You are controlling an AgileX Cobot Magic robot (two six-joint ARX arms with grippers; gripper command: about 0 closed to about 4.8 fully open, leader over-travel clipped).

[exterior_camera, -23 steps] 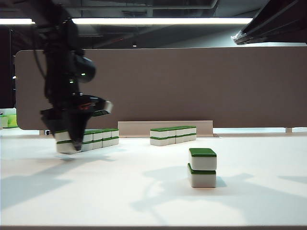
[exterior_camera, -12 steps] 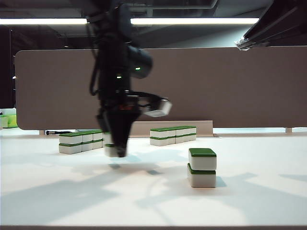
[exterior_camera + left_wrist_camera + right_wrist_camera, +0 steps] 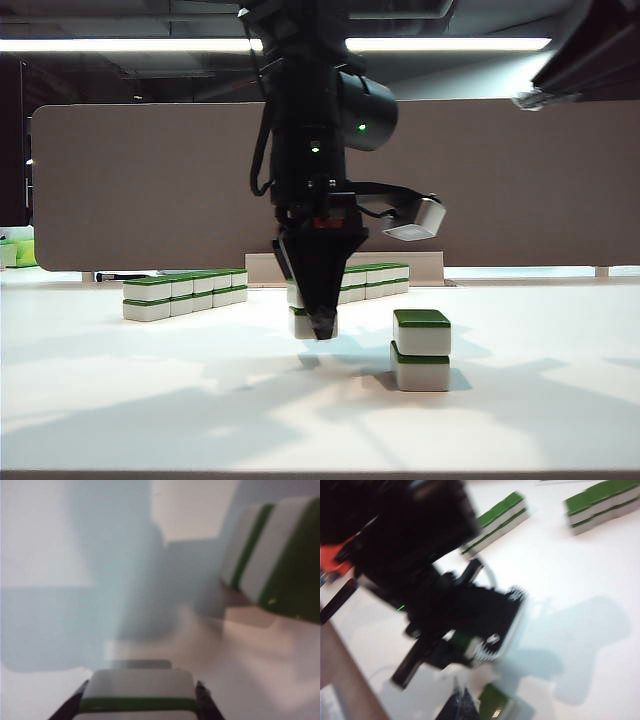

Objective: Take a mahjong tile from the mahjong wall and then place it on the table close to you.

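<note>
Exterior: left gripper clamped on two stacked tiles, hanging above table, just left of lone two-tile stack; mahjong wall well left of stack. Left wrist: two stacked tiles between fingers; stack near. Right wrist: left gripper blurred, grip unclear.

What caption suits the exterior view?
Left gripper carries two stacked mahjong tiles above the table, beside a two-tile stack.
</note>
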